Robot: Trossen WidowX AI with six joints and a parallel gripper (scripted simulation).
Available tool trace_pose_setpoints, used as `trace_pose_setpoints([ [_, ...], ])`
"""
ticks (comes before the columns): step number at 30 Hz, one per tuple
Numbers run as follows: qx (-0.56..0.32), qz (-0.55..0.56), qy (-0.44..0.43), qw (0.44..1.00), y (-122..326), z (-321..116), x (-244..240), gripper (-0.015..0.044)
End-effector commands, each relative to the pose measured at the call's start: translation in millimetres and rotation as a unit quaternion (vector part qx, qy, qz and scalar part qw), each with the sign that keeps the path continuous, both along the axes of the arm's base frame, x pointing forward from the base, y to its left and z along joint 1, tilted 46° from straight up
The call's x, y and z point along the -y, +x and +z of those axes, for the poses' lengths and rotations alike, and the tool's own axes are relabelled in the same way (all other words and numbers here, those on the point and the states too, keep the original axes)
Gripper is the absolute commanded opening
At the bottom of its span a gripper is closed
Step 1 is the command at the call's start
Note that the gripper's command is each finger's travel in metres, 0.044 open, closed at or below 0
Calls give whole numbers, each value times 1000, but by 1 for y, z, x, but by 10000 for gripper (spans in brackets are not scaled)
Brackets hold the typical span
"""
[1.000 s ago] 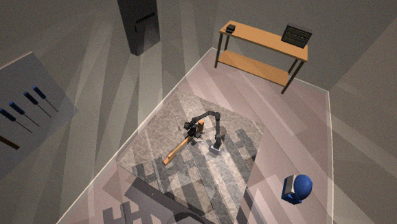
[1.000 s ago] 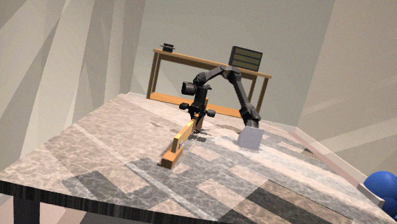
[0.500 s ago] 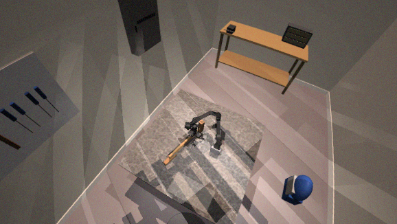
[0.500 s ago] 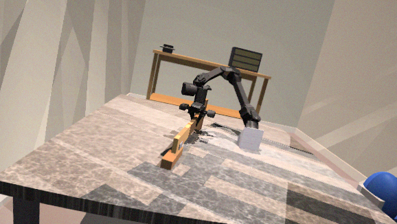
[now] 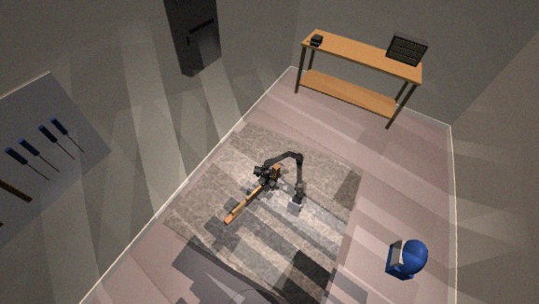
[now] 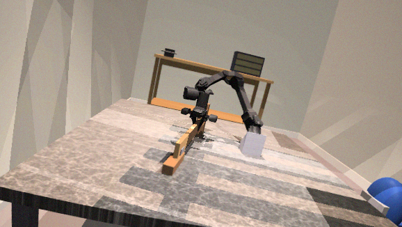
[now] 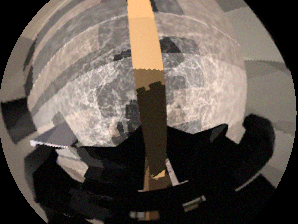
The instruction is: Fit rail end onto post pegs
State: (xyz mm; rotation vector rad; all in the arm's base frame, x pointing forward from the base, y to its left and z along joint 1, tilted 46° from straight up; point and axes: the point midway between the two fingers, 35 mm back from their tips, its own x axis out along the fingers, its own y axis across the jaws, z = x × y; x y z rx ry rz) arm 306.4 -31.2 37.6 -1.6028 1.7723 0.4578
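The long wooden rail (image 5: 254,192) (image 6: 190,132) (image 7: 147,45) runs from the low footboard block (image 5: 228,220) (image 6: 168,167) back to my gripper. Its far end stands at the block. My gripper (image 5: 267,184) (image 6: 198,122) (image 7: 150,126) is shut on the rail close to its post end, and the rail looks raised off the table there. The post (image 5: 276,171) (image 6: 208,107) stands upright just behind the gripper. The fingers and arm hide the pegs, the holes and whether the rail end touches the post.
The arm's pale base block (image 5: 295,205) (image 6: 253,144) stands on the table (image 5: 317,179) (image 6: 87,157), to the right of the rail. Off the table are a wooden workbench (image 5: 354,54) (image 6: 195,63) at the back and a blue round object (image 5: 414,257) (image 6: 389,196) at the right.
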Motion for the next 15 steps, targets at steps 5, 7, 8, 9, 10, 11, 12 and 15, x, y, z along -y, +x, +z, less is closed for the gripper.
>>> trace_pose_setpoints([
  [5,2,2,0,1000,-1,4,2,0],
  [7,2,2,0,1000,-1,4,3,0],
  [8,2,2,0,1000,-1,5,3,0],
  [9,2,2,0,1000,-1,5,3,0],
  [10,2,2,0,1000,-1,5,4,0],
  [11,2,2,0,1000,-1,5,4,0],
  [12,2,2,0,1000,-1,5,4,0],
  [15,2,2,0,1000,-2,6,5,0],
])
